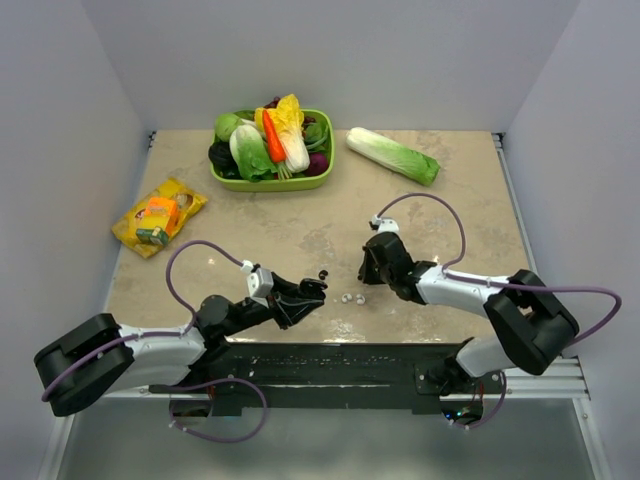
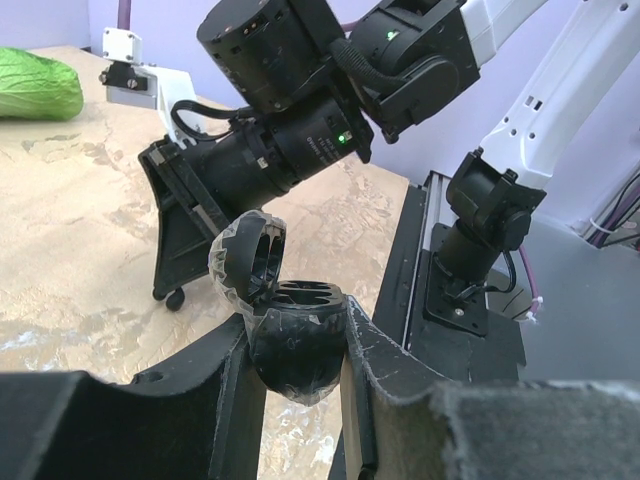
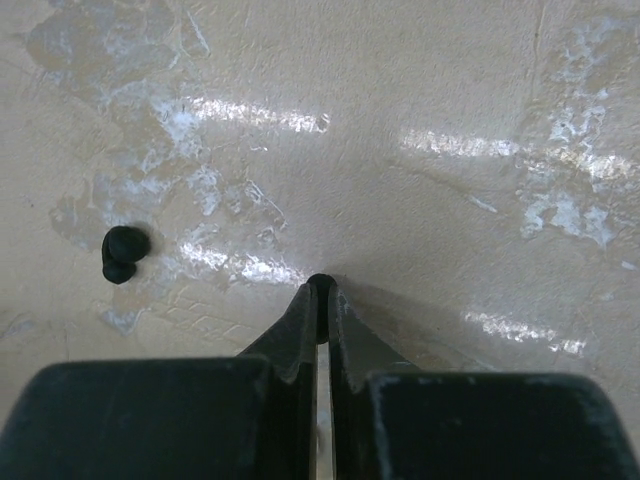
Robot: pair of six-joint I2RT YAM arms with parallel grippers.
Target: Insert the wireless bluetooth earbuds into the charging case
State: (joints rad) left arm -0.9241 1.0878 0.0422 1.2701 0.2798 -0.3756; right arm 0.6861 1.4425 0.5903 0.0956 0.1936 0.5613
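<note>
The charging case (image 2: 297, 345) is black here, wrapped in clear film, with its lid (image 2: 247, 258) open and two empty wells showing. My left gripper (image 2: 296, 350) is shut on its body and holds it above the table; it also shows in the top view (image 1: 316, 289). My right gripper (image 3: 318, 287) is tip-down on the table, shut on a small dark round earbud (image 3: 318, 283), which the left wrist view shows at its tip (image 2: 175, 298). A second black earbud (image 3: 125, 253) lies on the table to its left. Two tiny pale specks (image 1: 352, 298) lie between the grippers; I cannot tell what they are.
A green basket (image 1: 325, 173) of vegetables stands at the back, with a loose cabbage (image 1: 392, 155) to its right. A yellow snack packet (image 1: 158, 216) lies at the left. The black mounting rail (image 1: 320, 365) runs along the near edge.
</note>
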